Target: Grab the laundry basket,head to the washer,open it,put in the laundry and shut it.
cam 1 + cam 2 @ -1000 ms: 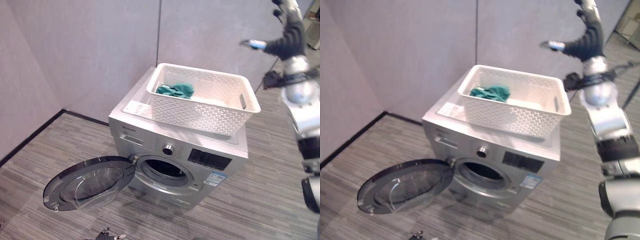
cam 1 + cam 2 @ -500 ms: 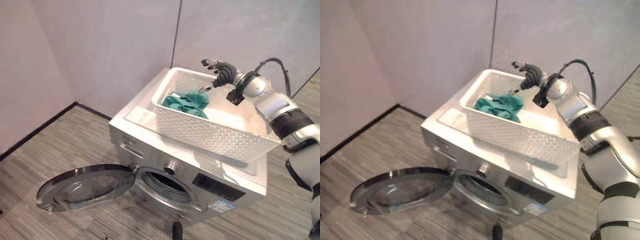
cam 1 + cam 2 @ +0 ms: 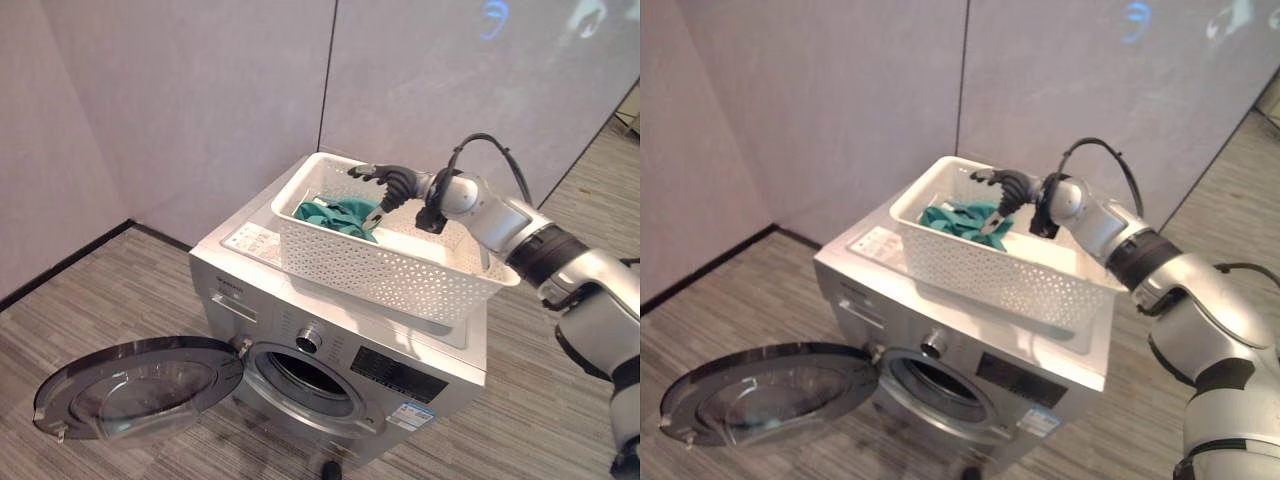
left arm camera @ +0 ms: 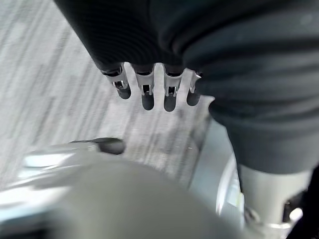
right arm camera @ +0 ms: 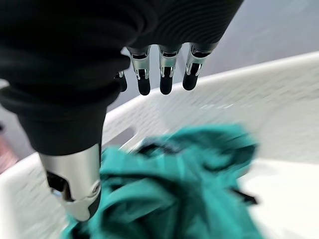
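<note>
A white perforated laundry basket (image 3: 400, 275) stands on top of the silver washer (image 3: 300, 305). Green laundry (image 3: 338, 215) lies bunched in the basket's far left corner. My right hand (image 3: 385, 185) hovers open just above the green cloth, fingers straight and thumb pointing down toward it; in the right wrist view the fingers (image 5: 162, 69) are spread over the laundry (image 5: 174, 199) with a gap between. The washer's round door (image 3: 135, 385) hangs wide open to the left, showing the dark drum opening (image 3: 305, 382). My left hand (image 4: 149, 84) hangs open above the floor.
Grey partition walls (image 3: 200, 90) stand close behind the washer, meeting in a corner. Striped wood-look floor (image 3: 100, 290) spreads left and in front of the machine. The open door takes up floor space at the lower left.
My right hand has come down from high above the basket and moved left over the green laundry. The camera has shifted, so the whole scene sits differently.
</note>
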Robot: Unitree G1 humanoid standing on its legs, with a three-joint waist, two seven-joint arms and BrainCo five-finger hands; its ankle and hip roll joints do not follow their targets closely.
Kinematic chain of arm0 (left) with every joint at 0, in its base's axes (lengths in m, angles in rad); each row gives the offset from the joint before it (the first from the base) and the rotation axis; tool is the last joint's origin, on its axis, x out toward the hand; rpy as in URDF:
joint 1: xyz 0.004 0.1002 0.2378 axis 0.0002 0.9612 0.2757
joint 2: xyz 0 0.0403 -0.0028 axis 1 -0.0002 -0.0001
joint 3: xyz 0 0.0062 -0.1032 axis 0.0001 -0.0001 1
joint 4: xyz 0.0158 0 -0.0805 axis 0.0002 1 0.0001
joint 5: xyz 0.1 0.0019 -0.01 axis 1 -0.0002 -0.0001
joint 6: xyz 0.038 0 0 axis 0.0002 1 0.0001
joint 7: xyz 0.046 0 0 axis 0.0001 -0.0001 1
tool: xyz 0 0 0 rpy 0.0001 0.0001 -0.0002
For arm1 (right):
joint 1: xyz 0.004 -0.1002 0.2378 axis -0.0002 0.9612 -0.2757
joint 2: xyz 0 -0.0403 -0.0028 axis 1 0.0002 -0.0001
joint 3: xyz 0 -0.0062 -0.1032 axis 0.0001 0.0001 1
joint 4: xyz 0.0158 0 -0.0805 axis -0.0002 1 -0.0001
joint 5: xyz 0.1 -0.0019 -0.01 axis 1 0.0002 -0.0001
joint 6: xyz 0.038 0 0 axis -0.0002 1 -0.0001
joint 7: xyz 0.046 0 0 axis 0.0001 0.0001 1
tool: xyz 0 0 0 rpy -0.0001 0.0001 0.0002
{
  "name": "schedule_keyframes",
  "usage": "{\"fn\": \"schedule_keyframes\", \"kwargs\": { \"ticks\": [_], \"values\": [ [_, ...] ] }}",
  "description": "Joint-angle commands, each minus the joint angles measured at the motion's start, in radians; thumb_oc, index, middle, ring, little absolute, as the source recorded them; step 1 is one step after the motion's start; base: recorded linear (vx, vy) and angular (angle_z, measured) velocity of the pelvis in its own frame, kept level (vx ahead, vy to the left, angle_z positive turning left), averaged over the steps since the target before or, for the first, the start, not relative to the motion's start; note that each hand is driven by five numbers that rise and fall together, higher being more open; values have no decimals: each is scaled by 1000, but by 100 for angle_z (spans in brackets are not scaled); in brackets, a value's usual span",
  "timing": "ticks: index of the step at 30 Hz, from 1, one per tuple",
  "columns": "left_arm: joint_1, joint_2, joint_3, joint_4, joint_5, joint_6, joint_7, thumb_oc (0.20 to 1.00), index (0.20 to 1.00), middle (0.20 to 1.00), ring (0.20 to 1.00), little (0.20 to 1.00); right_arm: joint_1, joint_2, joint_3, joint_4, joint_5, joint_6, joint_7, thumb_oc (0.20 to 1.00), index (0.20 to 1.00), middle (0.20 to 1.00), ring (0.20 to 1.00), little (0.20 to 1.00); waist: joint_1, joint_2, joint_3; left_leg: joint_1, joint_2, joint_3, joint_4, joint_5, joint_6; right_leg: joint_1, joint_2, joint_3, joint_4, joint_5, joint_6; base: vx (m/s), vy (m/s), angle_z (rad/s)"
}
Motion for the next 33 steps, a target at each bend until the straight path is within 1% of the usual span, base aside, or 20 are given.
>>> {"fn": "schedule_keyframes", "kwargs": {
  "ticks": [1, 5, 6, 7, 8, 9, 12, 13, 16, 17, 18, 22, 24, 25, 26, 27, 28, 29, 30, 33],
  "values": [
    [-60, -10, 19, 48, -36, 0, -11, 1000, 1000, 1000, 1000, 1000, -157, -28, -13, 120, -41, -23, -17, 1000, 1000, 1000, 1000, 1000, 34, -44, 76, -3, 16, -13, 4, 8, 11, 102, -93, 2, 35, -119, 108, -19, -51, 24],
    [-62, 8, 36, 58, -49, 1, -6, 1000, 1000, 1000, 1000, 1000, -157, 2, -19, 176, -63, -18, -20, 1000, 1000, 1000, 1000, 1000, 60, -63, 100, -31, 24, -29, 4, 19, 3, 91, -89, -11, 33, -119, 105, -25, -44, 8],
    [-62, 8, 37, 58, -49, 1, -7, 1000, 1000, 1000, 1000, 1000, -158, 3, -19, 177, -63, -19, -20, 1000, 1000, 1000, 1000, 1000, 59, -63, 100, -32, 24, -30, 4, 19, 3, 91, -89, -12, 33, -119, 105, -56, -57, 18],
    [-66, 17, 38, 59, -53, 2, -6, 1000, 1000, 1000, 1000, 1000, -159, 12, -13, 208, -84, -15, -17, 1000, 1000, 1000, 1000, 1000, 72, -69, 114, -52, 28, -41, 4, 28, 0, 80, -87, -19, 35, -120, 102, -31, -37, 25],
    [-66, 17, 38, 59, -53, 2, -6, 1000, 1000, 1000, 1000, 1000, -160, 12, -13, 209, -84, -16, -17, 1000, 1000, 1000, 1000, 1000, 71, -69, 114, -53, 28, -41, 4, 28, 0, 79, -87, -20, 35, -120, 102, -88, -83, 25],
    [-77, 30, 31, 55, -55, 0, -6, 1000, 1000, 1000, 1000, 1000, -162, 16, 1, 263, -119, -7, -8, 1000, 1000, 1000, 1000, 1000, 88, -74, 138, -87, 32, -61, 4, 42, -5, 60, -85, -34, 37, -122, 98, -57, -47, 23],
    [-83, 37, 27, 51, -57, 1, -7, 1000, 1000, 1000, 1000, 1000, -162, 11, 6, 290, -140, -8, -6, 1000, 1000, 1000, 1000, 1000, 93, -76, 153, -108, 32, -74, 4, 51, -9, 50, -84, -43, 38, -121, 95, -53, -48, 33],
    [-92, 39, 17, 48, -61, 2, -8, 1000, 1000, 1000, 1000, 1000, -163, -16, 15, 290, -158, -7, -4, 1000, 1000, 1000, 1000, 1000, 95, -77, 167, -127, 33, -85, 4, 60, -12, 40, -82, -51, 38, -121, 93, -28, -34, 30],
    [-97, 40, 10, 47, -54, 0, -11, 1000, 1000, 1000, 1000, 1000, -163, -47, 33, 258, -163, -11, 10, 1000, 1000, 1000, 1000, 1000, 91, -76, 176, -140, 35, -90, 4, 66, -15, 32, -82, -58, 39, -122, 91, -15, -30, 23],
    [-100, 40, 2, 41, -43, -2, -19, 1000, 1000, 1000, 1000, 1000, -150, -77, 60, 225, -169, -14, 33, 1000, 1000, 1000, 1000, 1000, 90, -76, 183, -147, 38, -95, 4, 68, -17, 26, -80, -62, 42, -124, 90, -6, -23, 11],
    [-102, 40, -1, 36, -44, -4, -20, 1000, 1000, 1000, 1000, 1000, -148, -86, 73, 219, -173, -16, 42, 1000, 1000, 1000, 1000, 1000, 90, -74, 187, -150, 38, -97, 4, 69, -17, 23, -81, -61, 43, -124, 90, 0, 0, 0],
    [-120, 38, -16, 6, -56, -13, -21, 1000, 1000, 1000, 1000, 1000, -141, -108, 105, 211, -182, -25, 61, 1000, 1000, 1000, 1000, 1000, 93, -65, 206, -171, 37, -107, 4, 77, -17, 1, -82, -62, 47, -122, 89, -37, -4, -1],
    [-134, 36, -36, -17, -69, -22, -18, 1000, 1000, 1000, 1000, 1000, -144, -111, 129, 215, -192, -29, 70, 1000, 1000, 1000, 1000, 1000, 95, -59, 218, -189, 36, -110, 4, 83, -18, -16, -83, -62, 49, -119, 89, -67, 7, 3],
    [-156, 30, -73, -43, -77, -31, -17, 1000, 1000, 1000, 1000, 1000, -149, -101, 144, 240, -203, -31, 74, 1000, 1000, 1000, 1000, 1000, 97, -50, 236, -214, 35, -112, 4, 93, -18, -35, -84, -62, 49, -116, 89, -43, 4, 3],
    [-156, 30, -73, -43, -77, -31, -17, 1000, 1000, 1000, 1000, 1000, -149, -101, 144, 240, -203, -31, 74, 1000, 1000, 1000, 1000, 1000, 97, -50, 235, -214, 35, -112, 4, 93, -18, -35, -84, -62, 49, -116, 89, -59, 6, 4],
    [-163, 28, -85, -49, -79, -34, -15, 1000, 1000, 1000, 1000, 1000, -149, -94, 148, 243, -205, -33, 70, 944, 944, 944, 944, 944, 98, -48, 243, -221, 34, -113, 4, 95, -17, -40, -84, -61, 49, -115, 88, -24, 4, 4],
    [-171, 26, -100, -52, -79, -36, -14, 1000, 1000, 1000, 1000, 1000, -149, -86, 152, 242, -205, -30, 71, 297, 297, 297, 297, 297, 97, -45, 248, -227, 34, -111, 4, 98, -16, -43, -84, -59, 46, -114, 87, 0, 0, 0],
    [-171, 26, -100, -52, -79, -36, -14, 1000, 1000, 1000, 1000, 1000, -149, -86, 152, 242, -205, -30, 71, 297, 297, 297, 297, 297, 97, -45, 248, -228, 33, -111, 4, 99, -16, -43, -84, -59, 46, -113, 87, 0, 0, 0],
    [-176, 24, -105, -50, -79, -35, -14, 1000, 1000, 1000, 1000, 1000, -148, -77, 148, 260, -205, -26, 70, 200, 200, 200, 200, 200, 98, -44, 249, -228, 33, -111, 4, 99, -15, -44, -83, -59, 45, -113, 87, 0, 0, 0],
    [-186, 17, -104, -24, -82, -27, -2, 1000, 1000, 1000, 1000, 1000, -157, -32, 106, 296, -202, -24, 28, 200, 200, 200, 200, 200, 87, -44, 244, -223, 30, -102, 4, 94, -11, -40, -82, -46, 36, -109, 84, 0, 0, 0]
  ]
}}
